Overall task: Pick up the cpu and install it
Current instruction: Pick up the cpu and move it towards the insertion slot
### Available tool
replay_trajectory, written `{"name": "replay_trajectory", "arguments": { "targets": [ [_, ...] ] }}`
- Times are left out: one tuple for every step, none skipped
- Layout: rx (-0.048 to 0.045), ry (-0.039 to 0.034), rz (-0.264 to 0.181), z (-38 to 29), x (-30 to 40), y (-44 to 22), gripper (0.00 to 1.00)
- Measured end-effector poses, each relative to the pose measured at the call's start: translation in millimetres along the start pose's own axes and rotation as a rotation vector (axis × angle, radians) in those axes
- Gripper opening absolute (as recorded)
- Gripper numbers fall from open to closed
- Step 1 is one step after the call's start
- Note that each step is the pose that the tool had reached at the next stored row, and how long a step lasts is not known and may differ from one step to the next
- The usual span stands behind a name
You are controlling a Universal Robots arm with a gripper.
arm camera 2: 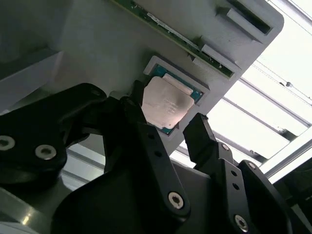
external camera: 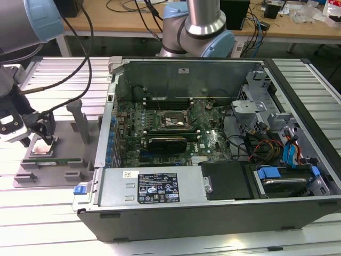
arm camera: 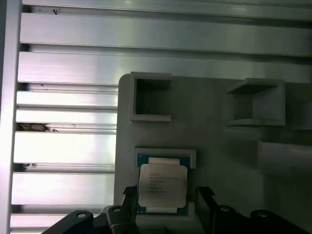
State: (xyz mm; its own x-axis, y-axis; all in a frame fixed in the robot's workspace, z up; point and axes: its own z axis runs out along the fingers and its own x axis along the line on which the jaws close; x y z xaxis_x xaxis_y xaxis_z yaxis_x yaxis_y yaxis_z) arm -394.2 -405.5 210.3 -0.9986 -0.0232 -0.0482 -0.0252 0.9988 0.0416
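Note:
The cpu [external camera: 42, 149] is a small silver-topped square with a green edge. It lies flat in a shallow recess of the grey fixture plate [external camera: 69, 176] at the exterior view's left, outside the computer case. My gripper [external camera: 38, 136] hangs just over it. Both wrist views show the cpu [arm camera 2: 165, 103] [arm camera: 162, 184] between the two black fingers [arm camera 2: 146, 131], with a small gap on each side. The gripper [arm camera 2: 168, 116] [arm camera: 165, 194] is open and straddles the chip without clamping it. The motherboard's black cpu socket [external camera: 171, 121] sits inside the open case.
The open computer case [external camera: 213, 138] takes up the middle and right, its metal side wall [external camera: 106, 128] standing between the fixture and the motherboard. A long green memory stick [external camera: 53, 160] and one upright grey post [external camera: 80, 120] are on the fixture. Ribbed aluminium table [arm camera: 63, 146] surrounds it.

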Motion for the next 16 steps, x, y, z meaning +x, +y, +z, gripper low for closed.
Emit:
{"name": "replay_trajectory", "arguments": {
  "targets": [
    [0.0002, 0.0016, 0.004, 1.7, -0.3, 0.0, 0.6],
    [0.0003, 0.0033, 0.007, 2.9, -0.4, 0.0, 0.6],
    [0.0003, 0.0052, 0.008, 4.4, -0.6, 0.4, 0.6],
    [0.0003, 0.0056, 0.007, 5.7, -0.7, 0.7, 0.6],
    [0.0002, 0.0059, 0.007, 6.8, -0.7, 1.1, 0.6],
    [0.0002, 0.0062, 0.008, 8.8, -1.0, 1.8, 0.6],
    [0.0002, 0.0062, 0.008, 10.4, -1.1, 2.3, 0.6],
    [0.0002, 0.0063, 0.008, 11.3, -1.1, 2.6, 0.6],
    [0.0002, 0.0064, 0.008, 12.0, -1.1, 2.8, 0.6],
    [0.0002, 0.0064, 0.008, 12.9, -1.0, 3.1, 0.6],
    [0.0003, 0.0064, 0.008, 13.2, -0.9, 3.5, 0.6],
    [0.0003, 0.0064, 0.008, 13.6, -0.8, 4.0, 0.6],
    [0.0002, 0.0063, 0.007, 14.2, -0.8, 4.2, 0.6],
    [0.0002, 0.0065, 0.007, 14.4, -0.8, 4.3, 0.6],
    [0.0003, 0.0065, 0.008, 14.4, -0.8, 4.3, 0.6],
    [0.0003, 0.0064, 0.008, 14.5, -0.7, 4.4, 0.6]
  ]
}}
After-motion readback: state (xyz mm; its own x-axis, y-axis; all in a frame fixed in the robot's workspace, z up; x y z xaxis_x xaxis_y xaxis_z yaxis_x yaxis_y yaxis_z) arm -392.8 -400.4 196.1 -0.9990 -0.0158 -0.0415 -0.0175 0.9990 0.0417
